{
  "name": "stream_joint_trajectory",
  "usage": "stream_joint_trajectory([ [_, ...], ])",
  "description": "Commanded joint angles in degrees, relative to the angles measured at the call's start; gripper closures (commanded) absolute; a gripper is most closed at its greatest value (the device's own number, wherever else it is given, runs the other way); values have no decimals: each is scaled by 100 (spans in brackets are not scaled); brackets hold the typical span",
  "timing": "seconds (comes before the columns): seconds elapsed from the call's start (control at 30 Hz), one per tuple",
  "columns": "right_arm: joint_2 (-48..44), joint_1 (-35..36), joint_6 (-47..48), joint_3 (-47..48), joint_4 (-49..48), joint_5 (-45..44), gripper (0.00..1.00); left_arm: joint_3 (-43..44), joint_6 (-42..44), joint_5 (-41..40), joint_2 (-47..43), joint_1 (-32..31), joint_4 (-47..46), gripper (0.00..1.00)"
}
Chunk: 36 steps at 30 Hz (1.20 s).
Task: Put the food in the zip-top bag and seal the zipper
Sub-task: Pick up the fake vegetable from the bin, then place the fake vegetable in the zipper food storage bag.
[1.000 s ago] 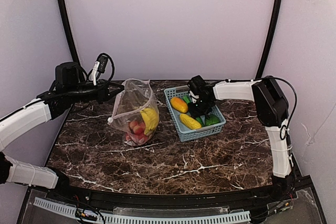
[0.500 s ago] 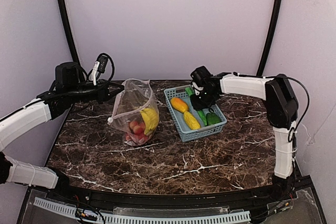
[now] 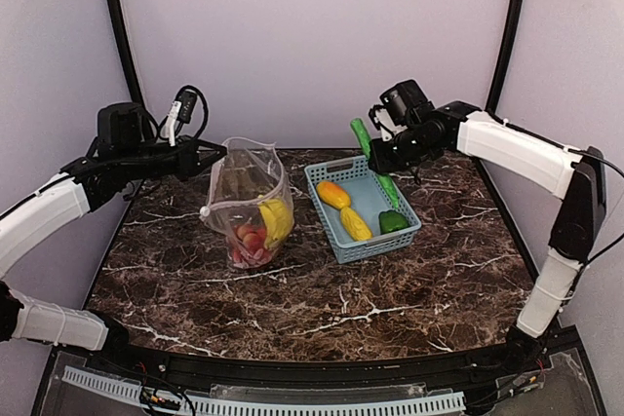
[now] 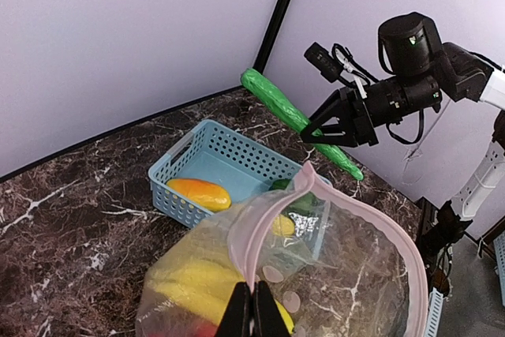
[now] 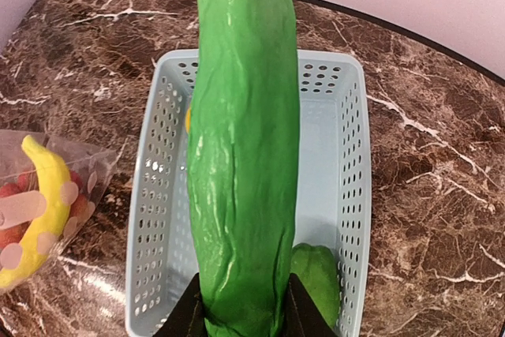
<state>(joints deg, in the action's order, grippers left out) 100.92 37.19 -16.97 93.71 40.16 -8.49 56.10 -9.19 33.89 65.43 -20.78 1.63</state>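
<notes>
Lifted from the light-blue lattice basket [image 3: 370,248], the long green toy cucumber [image 5: 245,155] was clamped by the right gripper [image 3: 382,155]; the clear floppy bag [image 3: 249,197] was pinched open for it by the left gripper [image 4: 252,305].

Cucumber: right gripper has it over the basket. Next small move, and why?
Probably carry the cucumber left, toward the bag. The right gripper grips it above the basket, and the left gripper pinches the bag's rim with the mouth open.
</notes>
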Motion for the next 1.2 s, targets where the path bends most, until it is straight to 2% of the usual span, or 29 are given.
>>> stream_joint_trajectory([
  [0.0,-470,269,-23,92,415,216,80,788,211,-174,-114,30,613,99],
  [0.17,-879,408,-204,82,544,786,79,1203,422,-58,39,30,1050,99],
  [0.47,-1330,782,-722,-12,709,2247,79,444,376,178,-6,-15,997,99],
  [0.63,-1375,1051,-1043,-169,708,2823,79,135,243,-45,-84,-408,912,99],
  [0.8,-1305,1469,-1414,-160,820,3142,79,-77,51,-494,9,-960,788,99],
  [1.17,-1117,2483,-2023,-145,1324,3292,81,-238,-323,-1047,27,-1506,409,99],
])
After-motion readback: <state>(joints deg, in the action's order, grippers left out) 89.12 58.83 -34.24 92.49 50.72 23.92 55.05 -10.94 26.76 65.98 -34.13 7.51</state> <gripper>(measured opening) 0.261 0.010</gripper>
